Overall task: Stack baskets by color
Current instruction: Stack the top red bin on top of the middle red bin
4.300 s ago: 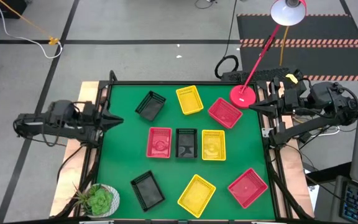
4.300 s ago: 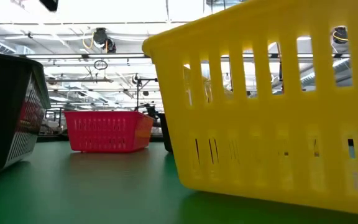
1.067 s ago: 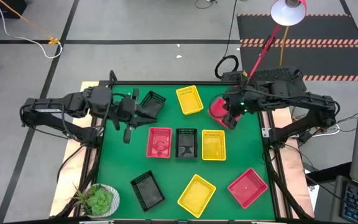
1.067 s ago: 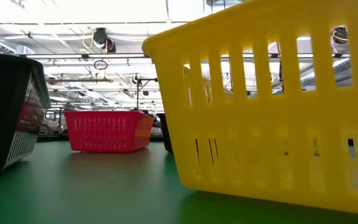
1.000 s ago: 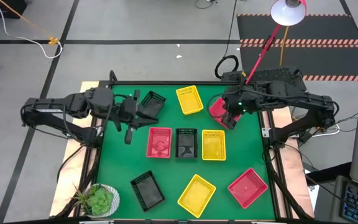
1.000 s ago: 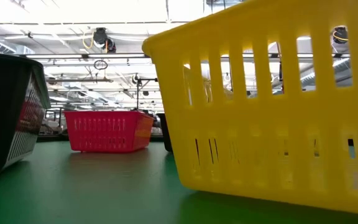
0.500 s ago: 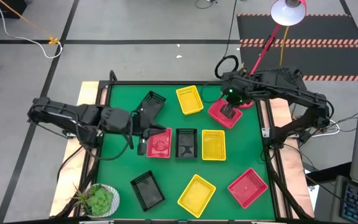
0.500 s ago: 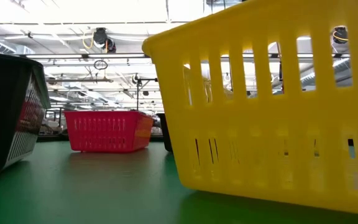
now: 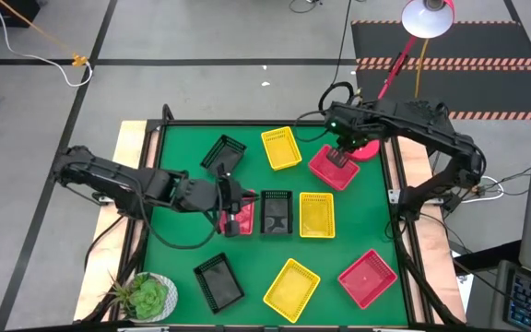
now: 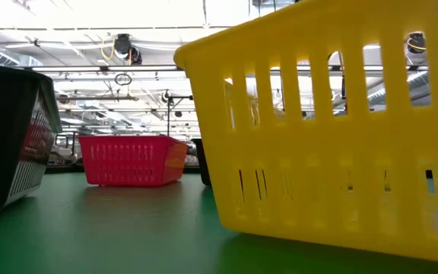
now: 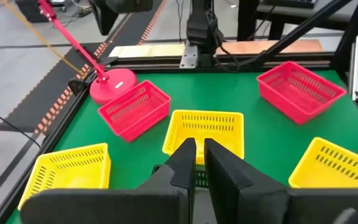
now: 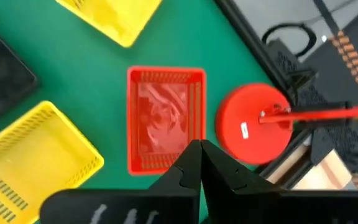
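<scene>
Under right gripper (image 9: 341, 153), red basket (image 9: 332, 167) lies diagonally.

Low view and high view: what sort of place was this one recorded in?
Probably a robotics lab or workshop hall: a green-topped table framed in metal, taped lines on the grey floor, and overhead trusses and lights behind the baskets.

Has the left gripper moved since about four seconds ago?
Yes. The left gripper has swung in from the table's left edge to the red basket in the middle row.
</scene>
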Available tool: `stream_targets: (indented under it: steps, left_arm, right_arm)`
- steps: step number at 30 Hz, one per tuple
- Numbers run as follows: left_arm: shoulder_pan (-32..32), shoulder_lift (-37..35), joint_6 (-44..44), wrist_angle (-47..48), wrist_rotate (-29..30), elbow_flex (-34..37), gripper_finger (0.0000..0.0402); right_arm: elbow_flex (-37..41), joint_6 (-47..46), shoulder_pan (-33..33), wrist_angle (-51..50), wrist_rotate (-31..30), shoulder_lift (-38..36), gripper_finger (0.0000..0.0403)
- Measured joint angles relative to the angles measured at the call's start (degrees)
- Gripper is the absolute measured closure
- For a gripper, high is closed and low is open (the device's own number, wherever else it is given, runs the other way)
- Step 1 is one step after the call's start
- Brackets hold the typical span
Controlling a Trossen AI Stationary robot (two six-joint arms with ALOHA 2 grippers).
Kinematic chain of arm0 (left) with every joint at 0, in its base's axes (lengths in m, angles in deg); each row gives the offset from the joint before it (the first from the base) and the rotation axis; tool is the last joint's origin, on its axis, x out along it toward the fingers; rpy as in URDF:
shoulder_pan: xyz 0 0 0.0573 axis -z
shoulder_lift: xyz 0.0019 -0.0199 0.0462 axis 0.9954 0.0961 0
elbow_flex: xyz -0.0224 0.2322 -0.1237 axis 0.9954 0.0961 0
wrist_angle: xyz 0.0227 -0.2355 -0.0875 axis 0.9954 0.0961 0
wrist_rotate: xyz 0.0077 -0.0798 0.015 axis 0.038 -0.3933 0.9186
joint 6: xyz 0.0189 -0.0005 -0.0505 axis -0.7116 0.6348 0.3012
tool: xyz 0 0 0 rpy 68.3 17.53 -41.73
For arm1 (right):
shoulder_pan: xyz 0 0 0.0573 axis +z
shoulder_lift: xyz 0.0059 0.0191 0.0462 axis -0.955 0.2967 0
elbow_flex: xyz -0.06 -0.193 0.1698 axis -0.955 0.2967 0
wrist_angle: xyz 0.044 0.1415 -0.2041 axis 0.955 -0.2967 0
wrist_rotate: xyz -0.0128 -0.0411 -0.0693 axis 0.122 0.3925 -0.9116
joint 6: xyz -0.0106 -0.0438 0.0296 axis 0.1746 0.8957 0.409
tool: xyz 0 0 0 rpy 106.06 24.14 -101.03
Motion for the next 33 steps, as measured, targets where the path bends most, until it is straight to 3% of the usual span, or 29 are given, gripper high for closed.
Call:
stream_targets:
  steps: [13,22,33]
  left_arm:
    - [-0.2,0.0,-0.3,-3.2,0.0,3.4,0.0364]
    - [-0.2,0.0,-0.3,-3.2,0.0,3.4,0.0364]
    - [-0.1,0.0,-0.2,-3.1,-0.1,3.4,0.0364]
  right_arm:
    - [18.0,-5.9,0.7,5.6,-0.1,-3.3,0.0403]
    - [28.6,-1.6,-3.8,16.4,-0.1,-3.9,0.0400]
    - [35.5,1.7,-8.9,23.5,0.1,-3.9,0.0303]
